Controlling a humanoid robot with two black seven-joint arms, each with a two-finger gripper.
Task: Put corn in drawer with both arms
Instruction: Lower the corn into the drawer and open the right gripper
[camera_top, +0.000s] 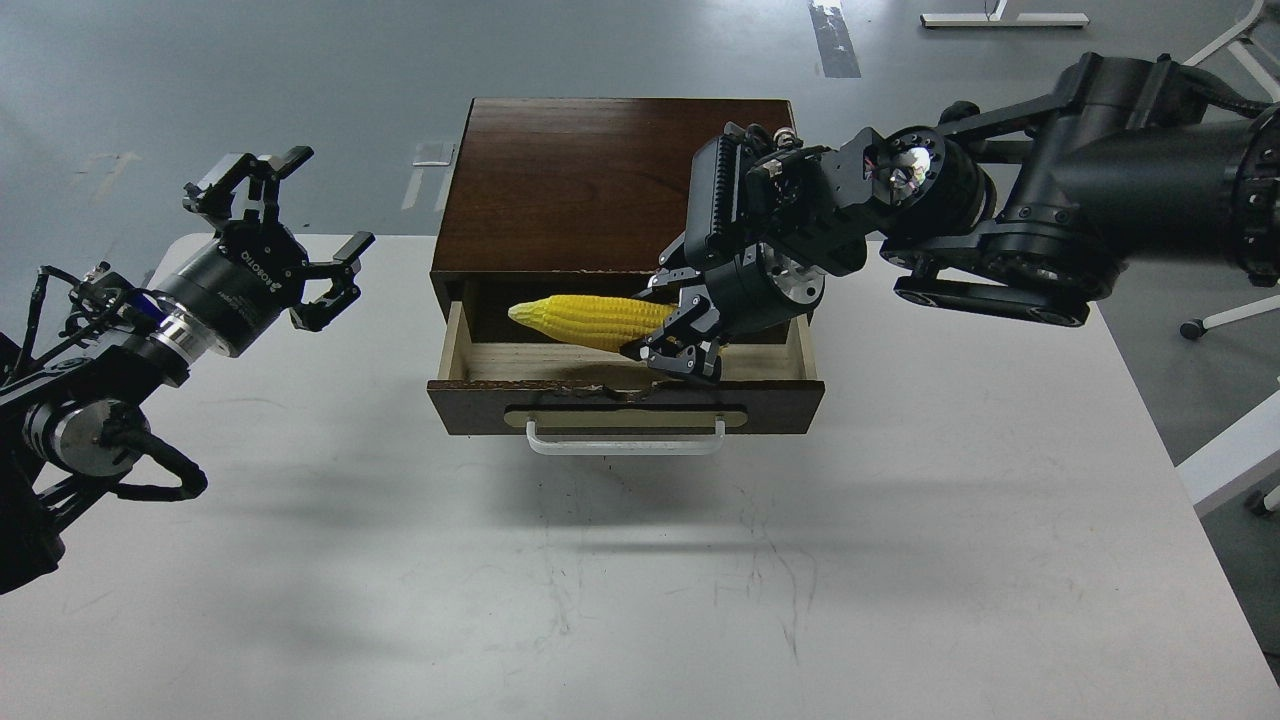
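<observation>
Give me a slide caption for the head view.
Right end effector holds the corn over the open drawer; left end effector waits open beside it.

Even overhead light, img sharp, soft arm shadows on white table (900, 560), no glare.

We only get one view here, from the head, looking forward and down over the white table (900, 560). It sits fairly close, with the wooden box (580, 180) mid-frame and grey floor (250, 60) beyond.
</observation>
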